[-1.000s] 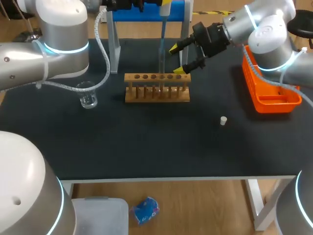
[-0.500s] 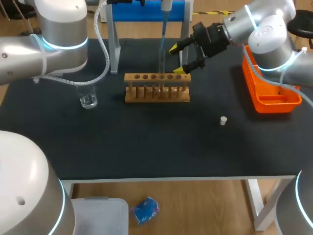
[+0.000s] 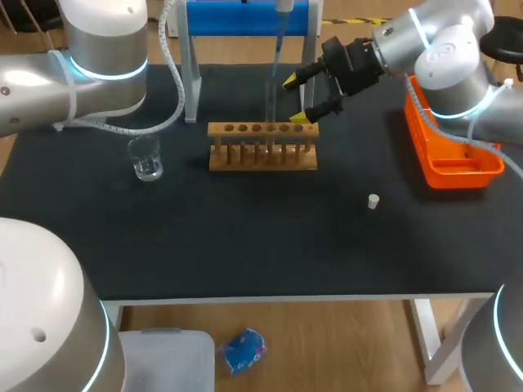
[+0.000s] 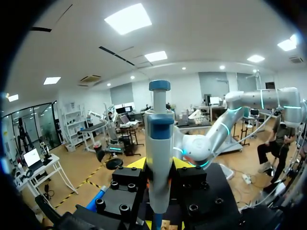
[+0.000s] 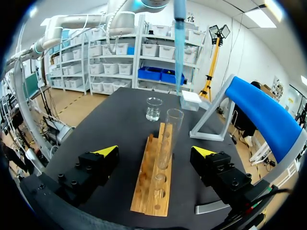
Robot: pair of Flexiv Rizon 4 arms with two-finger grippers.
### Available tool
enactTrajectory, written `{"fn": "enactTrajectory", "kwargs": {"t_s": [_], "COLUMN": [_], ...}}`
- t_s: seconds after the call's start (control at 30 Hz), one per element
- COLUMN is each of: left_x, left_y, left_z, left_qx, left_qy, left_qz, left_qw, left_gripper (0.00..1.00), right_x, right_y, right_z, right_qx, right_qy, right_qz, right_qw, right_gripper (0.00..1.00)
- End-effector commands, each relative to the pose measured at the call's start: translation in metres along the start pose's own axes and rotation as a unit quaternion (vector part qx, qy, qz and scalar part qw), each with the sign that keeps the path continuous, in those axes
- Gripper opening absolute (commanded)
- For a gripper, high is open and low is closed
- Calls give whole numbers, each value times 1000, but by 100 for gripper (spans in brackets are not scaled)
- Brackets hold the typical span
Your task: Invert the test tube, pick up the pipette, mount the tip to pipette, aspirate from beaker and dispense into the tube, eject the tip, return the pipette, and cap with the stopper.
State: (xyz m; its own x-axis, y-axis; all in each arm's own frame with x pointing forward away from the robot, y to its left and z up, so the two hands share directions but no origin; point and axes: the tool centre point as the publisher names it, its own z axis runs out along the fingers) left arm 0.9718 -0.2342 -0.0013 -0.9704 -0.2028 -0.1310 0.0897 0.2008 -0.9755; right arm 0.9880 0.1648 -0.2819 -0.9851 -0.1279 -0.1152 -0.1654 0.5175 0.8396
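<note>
Gripping the pipette (image 4: 159, 139) is the left pincer (image 4: 159, 165); right pincer (image 5: 154, 152) gapes wide.

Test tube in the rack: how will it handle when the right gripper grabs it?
Likely fragile and slippery: the test tube looks like thin clear glass, so the open right gripper should squeeze gently. It stands well above the wooden rack, so a sideways push may tilt it or drag the rack. Probably light.
</note>
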Motion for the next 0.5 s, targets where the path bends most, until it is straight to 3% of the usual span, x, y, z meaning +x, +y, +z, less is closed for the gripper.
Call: {"fn": "enactTrajectory", "kwargs": {"t_s": [0.03,0.27,0.5], "left_x": [17,44,59], "left_y": [-7,-18,-14], "left_z": [-9,-24,-35], "left_qx": [-5,-13,-12], "left_qy": [-11,-24,-43], "left_qz": [1,-1,-5], "left_qw": [1000,1000,999], "left_gripper": [0,0,0], "right_x": [0,0,0], "right_y": [0,0,0], "right_z": [0,0,0], "right_qx": [0,0,0], "right_qy": [1,1,1], "right_qz": [0,0,0], "right_qw": [1000,1000,1000], "right_gripper": [100,100,100]}}
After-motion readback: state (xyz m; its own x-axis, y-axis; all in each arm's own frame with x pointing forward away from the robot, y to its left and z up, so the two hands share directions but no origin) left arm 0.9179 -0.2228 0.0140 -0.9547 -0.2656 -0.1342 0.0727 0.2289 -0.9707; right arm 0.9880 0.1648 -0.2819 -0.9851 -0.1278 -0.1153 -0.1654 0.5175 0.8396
